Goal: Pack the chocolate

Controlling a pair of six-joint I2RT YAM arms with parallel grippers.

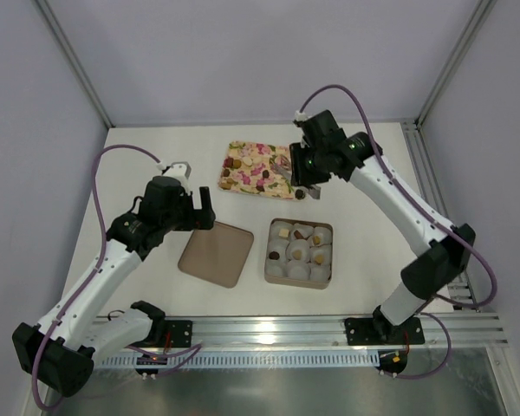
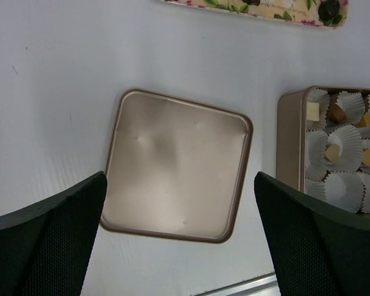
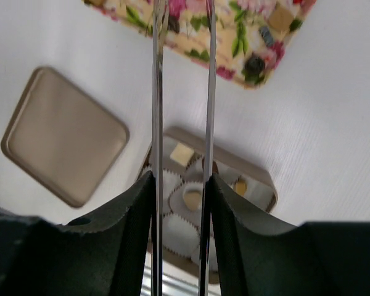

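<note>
Several chocolates [image 1: 284, 232] are sitting inside the box [image 1: 267, 253]; more are lying on the flowery tray [image 1: 247, 165] behind it. Right gripper [image 3: 180, 182] is squeezing tongs [image 3: 209, 92] behind the box; left gripper [image 2: 180, 179] is hanging spread apart left of it.

White surface [image 1: 156, 156] carries three items. Floral tray [image 1: 253, 170] at far centre. Tan square lid [image 1: 216, 253] nearer, just left of tan box [image 1: 267, 260] lined with white paper cups [image 1: 298, 252].
</note>
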